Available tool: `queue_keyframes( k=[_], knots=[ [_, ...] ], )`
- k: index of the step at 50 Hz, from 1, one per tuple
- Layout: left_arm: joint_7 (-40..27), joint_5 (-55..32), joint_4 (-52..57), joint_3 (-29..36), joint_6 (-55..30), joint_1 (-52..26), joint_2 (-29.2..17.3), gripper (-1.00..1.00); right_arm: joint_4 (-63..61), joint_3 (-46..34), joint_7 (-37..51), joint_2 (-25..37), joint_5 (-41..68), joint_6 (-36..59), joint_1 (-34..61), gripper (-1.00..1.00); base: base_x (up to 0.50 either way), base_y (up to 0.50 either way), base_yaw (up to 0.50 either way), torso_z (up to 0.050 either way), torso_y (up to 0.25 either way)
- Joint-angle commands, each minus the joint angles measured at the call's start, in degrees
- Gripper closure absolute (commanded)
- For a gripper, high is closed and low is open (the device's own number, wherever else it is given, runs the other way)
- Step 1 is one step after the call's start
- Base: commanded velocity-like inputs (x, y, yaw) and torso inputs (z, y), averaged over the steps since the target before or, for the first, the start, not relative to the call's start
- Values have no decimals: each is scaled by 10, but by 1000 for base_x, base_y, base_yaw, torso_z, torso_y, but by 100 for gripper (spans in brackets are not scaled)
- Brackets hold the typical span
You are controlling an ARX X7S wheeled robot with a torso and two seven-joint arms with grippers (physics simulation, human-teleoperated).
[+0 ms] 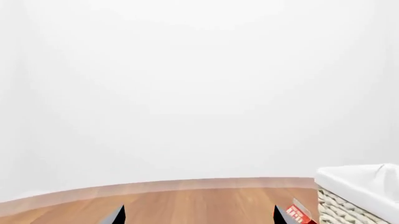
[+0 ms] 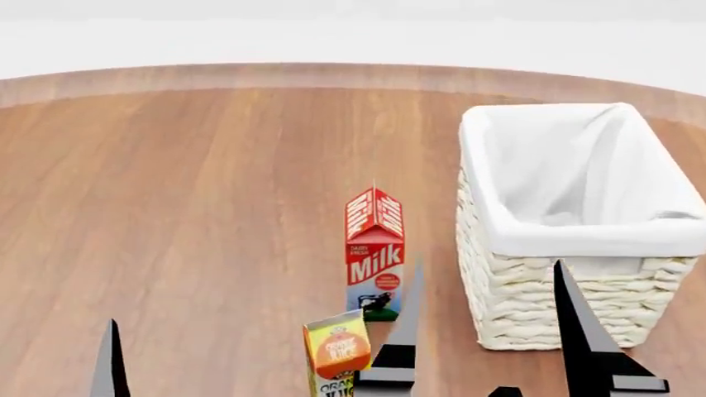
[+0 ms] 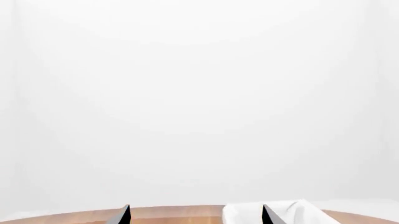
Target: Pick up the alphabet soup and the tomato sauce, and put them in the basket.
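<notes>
The alphabet soup and the tomato sauce are out of view in every frame. The cream wicker basket (image 2: 551,298) with its white cloth lining stands at the right of the wooden table (image 2: 198,207); it also shows as the basket (image 1: 355,186) and the basket (image 3: 281,212) in the wrist views. My right gripper (image 2: 488,331) is open just in front of the basket's near left corner, nothing between its fingers. My left gripper (image 1: 199,217) is open and empty. Only one of its fingertips (image 2: 111,364) shows in the head view, at the near left.
A red and white milk carton (image 2: 375,256) stands left of the basket, close to my right gripper's left finger. An orange juice carton (image 2: 336,356) stands nearer, at the view's lower edge. The milk carton (image 1: 298,215) also shows beside the left gripper's finger.
</notes>
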Motion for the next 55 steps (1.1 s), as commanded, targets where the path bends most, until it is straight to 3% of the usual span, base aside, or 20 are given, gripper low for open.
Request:
queue_keyframes(
  k=[1, 18, 26, 55],
  knots=[
    [15, -2, -11, -7, 10, -3, 9, -100, 4, 12, -7, -6, -10, 3, 4, -100, 500, 0, 0, 0, 0],
    [5, -6, -4, -2, 5, -5, 3, -100, 5, 32, 7, -15, 29, 0, 6, -100, 494, 0, 0, 0, 1],
    [1, -7, -3, 1, 8, -4, -1, -100, 7, 30, 7, -12, 30, -29, -4, -100, 0, -12, 0, 0, 0],
    [-12, -16, 6, 4, 5, -4, -13, -100, 8, 20, 21, 3, 39, -36, -6, -100, 0, -497, 0, 0, 0]
  ],
)
